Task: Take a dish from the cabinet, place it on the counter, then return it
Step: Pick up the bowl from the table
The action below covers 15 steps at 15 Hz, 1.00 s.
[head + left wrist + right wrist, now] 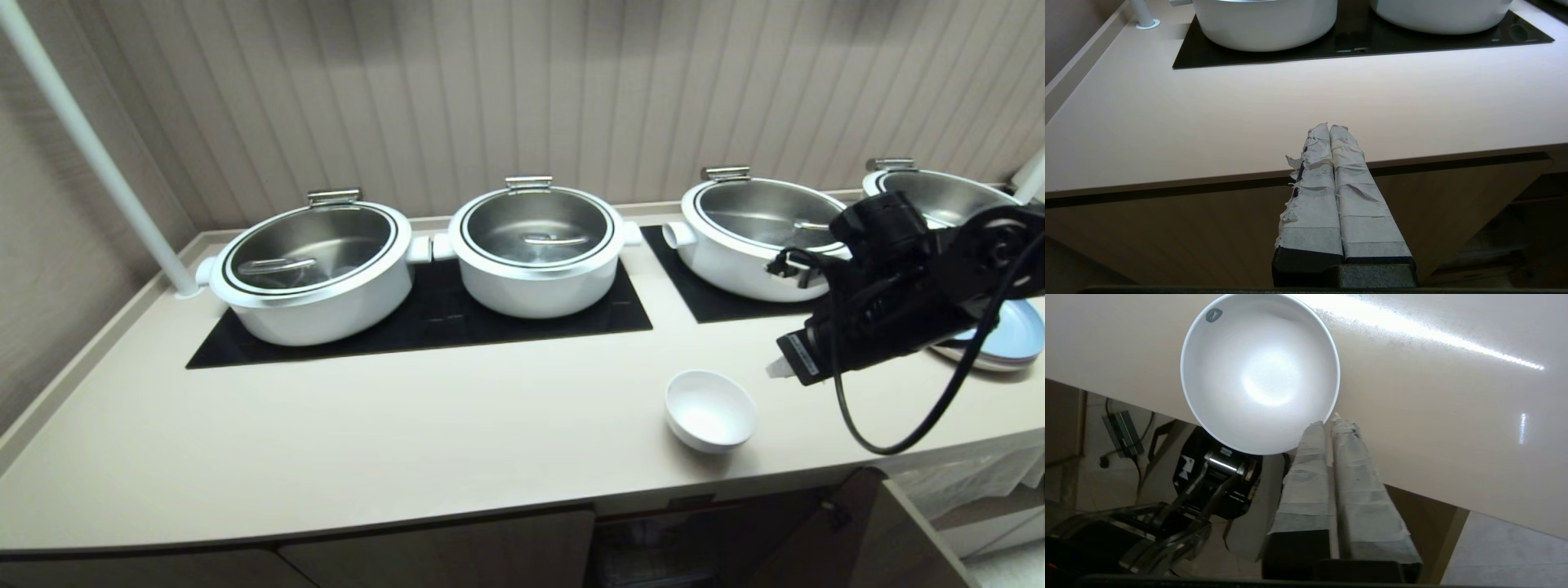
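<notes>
The dish (709, 408), a small white bowl, stands upright on the counter (408, 425) near its front edge. My right gripper (774, 370) hovers just to its right, above the counter. In the right wrist view the taped fingers (1306, 465) are only a slit apart with nothing between them, the gripper (1327, 422) tips beside the dish (1259, 371) rim. The cabinet (441, 555) runs under the counter, with one door (816, 531) swung open below the dish. My left gripper (1329, 127) is parked, shut and empty, in front of the counter (1208, 122) edge.
Several white glass-lidded pots (314, 269) (535, 249) (751, 237) sit on black glass panels (424, 322) at the back. Pale blue plates (1012, 339) are stacked at the right, behind my right arm. A white pole (98, 163) rises from the back left corner.
</notes>
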Available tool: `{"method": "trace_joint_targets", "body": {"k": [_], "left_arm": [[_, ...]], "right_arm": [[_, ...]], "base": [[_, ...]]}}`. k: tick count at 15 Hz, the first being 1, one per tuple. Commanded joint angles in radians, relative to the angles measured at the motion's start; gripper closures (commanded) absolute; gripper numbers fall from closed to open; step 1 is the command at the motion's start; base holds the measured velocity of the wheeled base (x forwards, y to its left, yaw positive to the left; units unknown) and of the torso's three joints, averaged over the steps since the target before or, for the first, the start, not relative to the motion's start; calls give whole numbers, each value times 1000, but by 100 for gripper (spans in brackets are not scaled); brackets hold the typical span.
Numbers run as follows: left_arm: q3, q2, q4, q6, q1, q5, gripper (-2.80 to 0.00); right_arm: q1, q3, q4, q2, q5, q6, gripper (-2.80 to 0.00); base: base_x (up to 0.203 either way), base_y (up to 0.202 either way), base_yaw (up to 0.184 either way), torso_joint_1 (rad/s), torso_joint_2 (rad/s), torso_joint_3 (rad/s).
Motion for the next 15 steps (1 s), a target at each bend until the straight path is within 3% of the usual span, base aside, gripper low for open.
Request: {"method": "trace_joint_targets", "body": {"k": [1, 15], "left_arm": [[0, 0, 0, 0, 0, 0, 0], [0, 0, 0, 0, 0, 0, 0]], "right_arm": [[7, -41, 24, 37, 1, -2, -280], [8, -59, 16, 135, 3, 41, -280]], "base": [[0, 0, 0, 0, 0, 0], [0, 0, 0, 0, 0, 0]]}}
